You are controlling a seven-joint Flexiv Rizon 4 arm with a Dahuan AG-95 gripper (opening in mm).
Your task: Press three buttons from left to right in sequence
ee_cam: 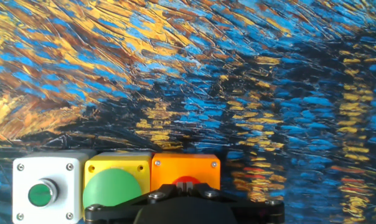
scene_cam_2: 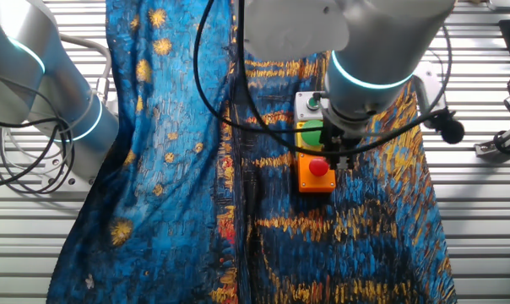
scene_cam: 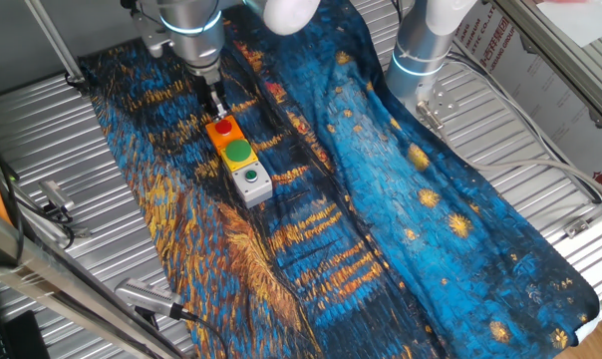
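Observation:
The three buttons stand in a tight row on a painted cloth. The orange box with the red cap [scene_cam: 224,129] [scene_cam_2: 319,168] [ee_cam: 187,181] is at one end. The yellow box with the large green cap [scene_cam: 238,152] [scene_cam_2: 310,135] [ee_cam: 112,186] is in the middle. The grey-white box with the small green cap [scene_cam: 250,179] [scene_cam_2: 309,103] [ee_cam: 42,193] is at the other end. My gripper [scene_cam: 219,112] [scene_cam_2: 339,160] [ee_cam: 185,186] points down right over the red cap with its fingertips shut together. I cannot tell whether they touch the cap.
The blue and yellow cloth [scene_cam: 381,199] covers the ribbed metal table [scene_cam: 42,130]. A second arm's base [scene_cam: 421,50] [scene_cam_2: 61,101] stands beside the cloth. Cables and small clamps [scene_cam: 52,204] lie at the table's edges.

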